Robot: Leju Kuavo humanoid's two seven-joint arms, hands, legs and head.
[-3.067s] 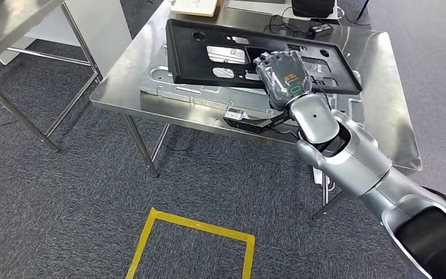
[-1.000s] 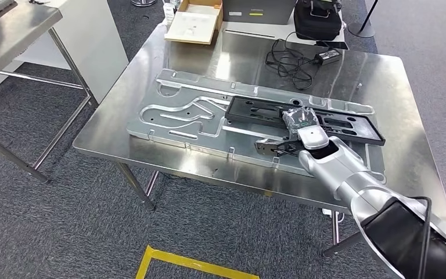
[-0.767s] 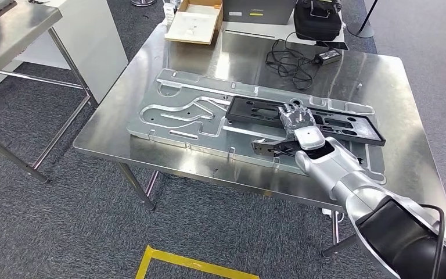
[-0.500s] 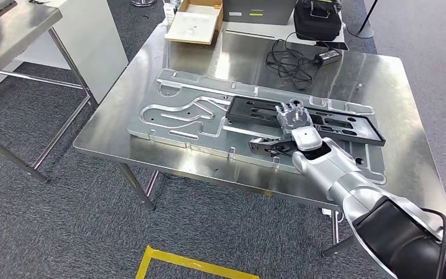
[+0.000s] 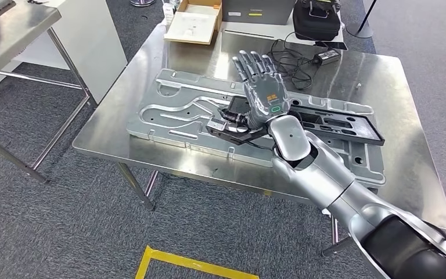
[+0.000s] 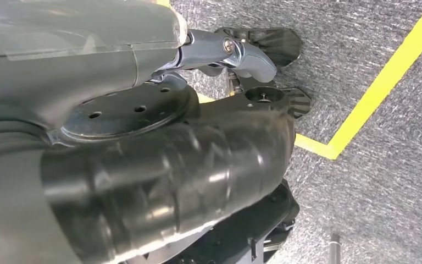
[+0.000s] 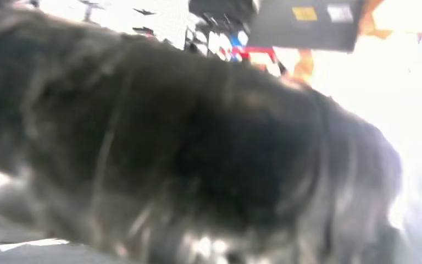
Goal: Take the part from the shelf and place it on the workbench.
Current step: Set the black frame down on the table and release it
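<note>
- Right hand (image 5: 262, 90) is raised above the black part (image 5: 331, 123), fingers (image 5: 250, 60) spread wide, holding nothing.
- The black part lies flat on the metal plate (image 5: 180, 110) on the workbench (image 5: 395, 87).

— What's the floor like?
— Dark grey carpet (image 5: 64, 221), with yellow tape (image 5: 194, 263) marking a square near us.
— And the furniture?
— A steel table (image 5: 383, 87) in the middle, another steel table (image 5: 11, 26) far left, beside a white cabinet (image 5: 96, 35).
</note>
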